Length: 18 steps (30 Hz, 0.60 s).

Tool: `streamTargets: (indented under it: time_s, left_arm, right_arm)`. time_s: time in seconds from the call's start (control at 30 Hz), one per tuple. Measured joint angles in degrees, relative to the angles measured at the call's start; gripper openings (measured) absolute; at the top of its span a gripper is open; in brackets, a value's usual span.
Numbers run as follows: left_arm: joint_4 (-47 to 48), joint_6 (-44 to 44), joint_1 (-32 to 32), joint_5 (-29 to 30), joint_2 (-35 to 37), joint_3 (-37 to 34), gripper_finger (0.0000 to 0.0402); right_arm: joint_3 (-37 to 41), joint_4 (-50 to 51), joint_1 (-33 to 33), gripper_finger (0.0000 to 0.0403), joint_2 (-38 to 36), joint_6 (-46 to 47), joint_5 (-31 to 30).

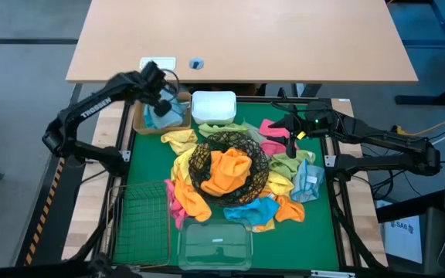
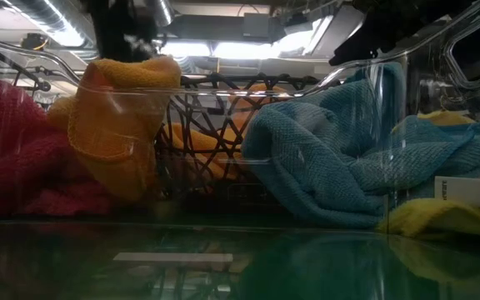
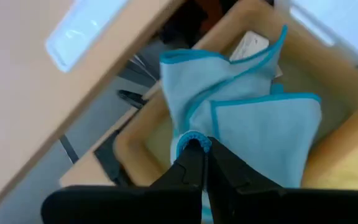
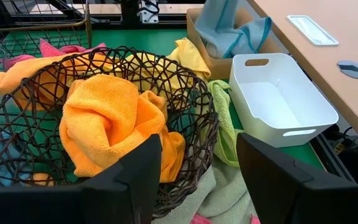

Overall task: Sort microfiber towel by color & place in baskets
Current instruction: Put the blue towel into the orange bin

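Left gripper [image 1: 161, 104] is clamped tight on a light-blue towel [image 3: 253, 118] over the tan square tray [image 1: 140, 120], at about ten o'clock on the bench [image 1: 323, 232]. Right gripper [image 1: 290, 130] hovers half open and empty at two o'clock, beside the round black wire bowl [image 1: 207, 154] holding an orange towel [image 1: 229, 171]. The white plastic tub [image 1: 213, 108] sits at twelve.
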<state>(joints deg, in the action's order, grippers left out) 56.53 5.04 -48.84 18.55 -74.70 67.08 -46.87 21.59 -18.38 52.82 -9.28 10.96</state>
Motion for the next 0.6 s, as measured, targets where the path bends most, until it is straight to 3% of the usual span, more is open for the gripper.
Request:
streamTargets:
  time_s: [0.3,0.6]
  left_arm:
    - [-12.77,2.17,0.00,-0.05,0.00,-17.28,0.0000]
    - [-13.84,2.17,0.00,0.41,0.00,-21.21,0.0030]
  right_arm:
    - [0.00,0.09,0.00,0.0207,-0.02,0.00,0.00]
    - [0.00,0.09,-0.01,0.0207,0.00,0.00,0.00]
